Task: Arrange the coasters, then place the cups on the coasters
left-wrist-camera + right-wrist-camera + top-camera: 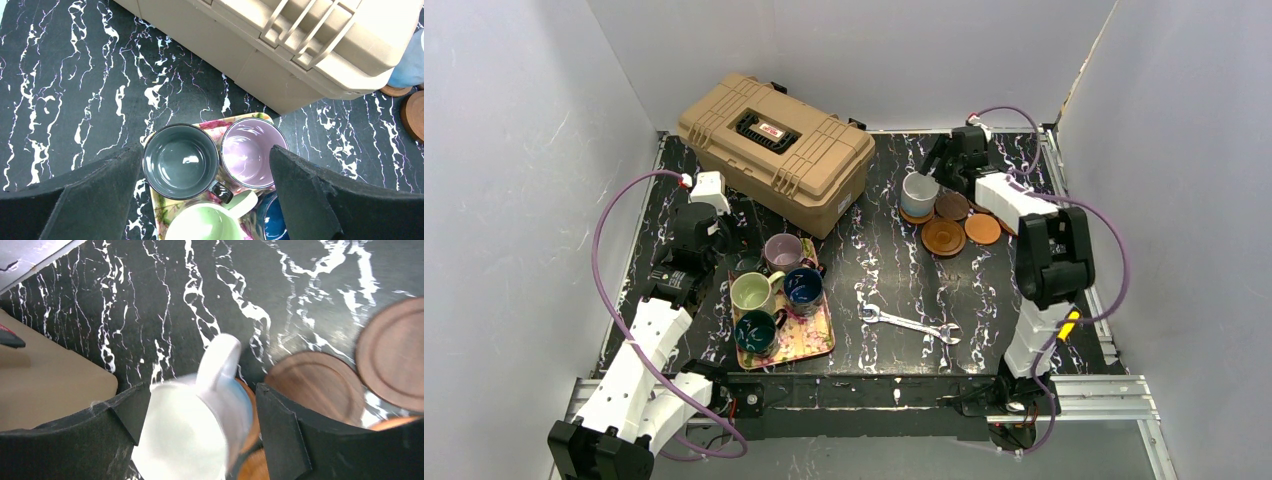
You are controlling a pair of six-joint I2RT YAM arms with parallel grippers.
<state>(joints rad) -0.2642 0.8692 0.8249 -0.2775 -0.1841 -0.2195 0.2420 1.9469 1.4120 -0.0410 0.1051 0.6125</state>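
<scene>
A white cup [919, 192] stands on an orange coaster [913, 216] at the back right. My right gripper [200, 410] is open and straddles the white cup [187, 437], with a gap at the right finger [280, 435]. Beside it lie a dark brown coaster [951, 206], a large rimmed coaster [944, 238] and an orange coaster [982, 229]. My left gripper [207, 192] hangs open above a dark green cup [181, 161] and a mauve cup [248, 152]. Pale green [753, 292], navy [804, 286] and teal [757, 331] cups share the floral tray [809, 342].
A tan toolbox [774, 150] fills the back left, close to the tray's far end. A steel wrench [911, 324] lies on the black marbled table between the tray and the right arm. White walls enclose the table on three sides.
</scene>
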